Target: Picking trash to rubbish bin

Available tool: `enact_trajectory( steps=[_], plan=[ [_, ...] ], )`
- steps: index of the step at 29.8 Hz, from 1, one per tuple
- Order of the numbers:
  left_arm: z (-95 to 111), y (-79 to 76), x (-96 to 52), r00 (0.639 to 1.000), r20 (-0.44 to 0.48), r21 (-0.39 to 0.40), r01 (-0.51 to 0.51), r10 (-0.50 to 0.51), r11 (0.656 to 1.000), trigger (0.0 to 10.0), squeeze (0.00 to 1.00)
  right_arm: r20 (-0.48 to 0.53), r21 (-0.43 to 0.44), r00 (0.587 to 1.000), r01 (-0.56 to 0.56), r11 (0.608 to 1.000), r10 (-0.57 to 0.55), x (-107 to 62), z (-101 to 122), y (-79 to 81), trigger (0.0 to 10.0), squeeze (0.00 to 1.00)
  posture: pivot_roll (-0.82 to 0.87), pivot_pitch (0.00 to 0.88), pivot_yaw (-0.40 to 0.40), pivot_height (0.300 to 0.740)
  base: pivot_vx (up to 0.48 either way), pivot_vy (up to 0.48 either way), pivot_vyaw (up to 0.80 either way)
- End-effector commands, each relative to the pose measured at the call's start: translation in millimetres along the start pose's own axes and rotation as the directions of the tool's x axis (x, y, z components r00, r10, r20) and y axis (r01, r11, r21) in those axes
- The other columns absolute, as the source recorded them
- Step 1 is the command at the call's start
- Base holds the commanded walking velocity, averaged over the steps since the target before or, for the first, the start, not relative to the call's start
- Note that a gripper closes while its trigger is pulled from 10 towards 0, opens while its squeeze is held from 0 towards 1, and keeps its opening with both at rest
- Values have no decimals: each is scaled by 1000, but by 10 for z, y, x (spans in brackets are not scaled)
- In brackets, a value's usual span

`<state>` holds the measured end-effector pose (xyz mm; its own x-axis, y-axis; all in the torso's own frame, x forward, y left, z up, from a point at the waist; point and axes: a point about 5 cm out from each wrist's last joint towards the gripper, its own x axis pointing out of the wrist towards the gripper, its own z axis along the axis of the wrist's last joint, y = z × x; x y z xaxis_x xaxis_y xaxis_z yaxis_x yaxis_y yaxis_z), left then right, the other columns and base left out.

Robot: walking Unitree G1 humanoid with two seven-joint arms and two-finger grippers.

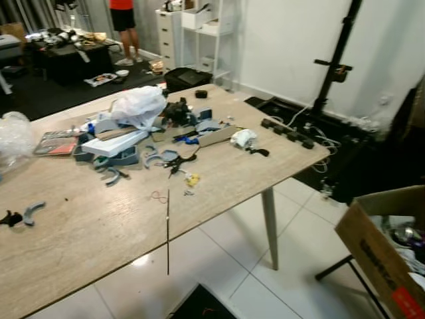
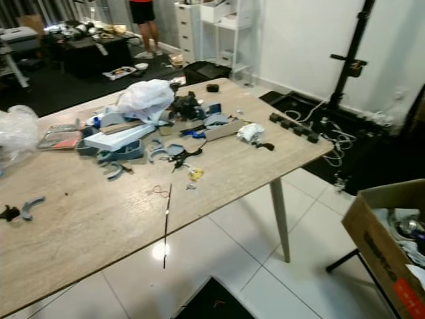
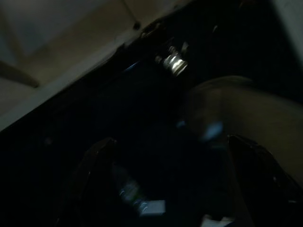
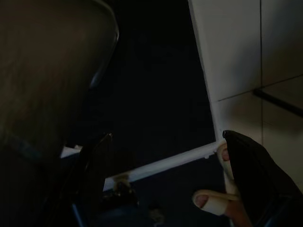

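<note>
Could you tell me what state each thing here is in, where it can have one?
White plastic bag: crumpled, lying on the clutter pile.
Cardboard box: open at the top, things inside, tilted.
Thin black rod: lying flat, its end past the table edge.
Crumpled white wad: loose on the table.
Left gripper: fingers apart, idle in shade.
Right gripper: fingers apart, idle.

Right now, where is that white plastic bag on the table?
In the left eye view the white plastic bag sits on top of the clutter pile at the far middle of the wooden table, just behind the long white box.
</note>
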<state>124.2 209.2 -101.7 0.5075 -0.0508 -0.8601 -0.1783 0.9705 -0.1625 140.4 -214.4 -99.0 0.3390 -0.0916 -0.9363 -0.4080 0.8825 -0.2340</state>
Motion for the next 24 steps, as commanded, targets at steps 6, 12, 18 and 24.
enact_trajectory(
  steps=[6,12,18,24],
  plan=[
    [-77,49,-27,1000,-29,15,-12,13,1000,10000,0,15,-5,1000,-23,1000,23,8,119,46,10000,0,-51,149,13,740,0,0,794],
    [-85,53,-29,999,-32,14,-13,14,1000,10000,0,19,-8,999,-27,1000,27,8,146,50,10000,0,-51,151,14,740,0,0,794],
    [-110,60,-32,998,-50,2,-28,28,1000,10000,0,14,-5,1000,-27,1000,27,8,78,71,10000,0,-50,154,13,740,0,0,531],
    [-130,54,-32,997,-64,4,-30,30,1000,10000,0,17,16,999,-33,999,33,5,41,71,10000,0,-51,156,13,740,0,0,0]
  ],
)
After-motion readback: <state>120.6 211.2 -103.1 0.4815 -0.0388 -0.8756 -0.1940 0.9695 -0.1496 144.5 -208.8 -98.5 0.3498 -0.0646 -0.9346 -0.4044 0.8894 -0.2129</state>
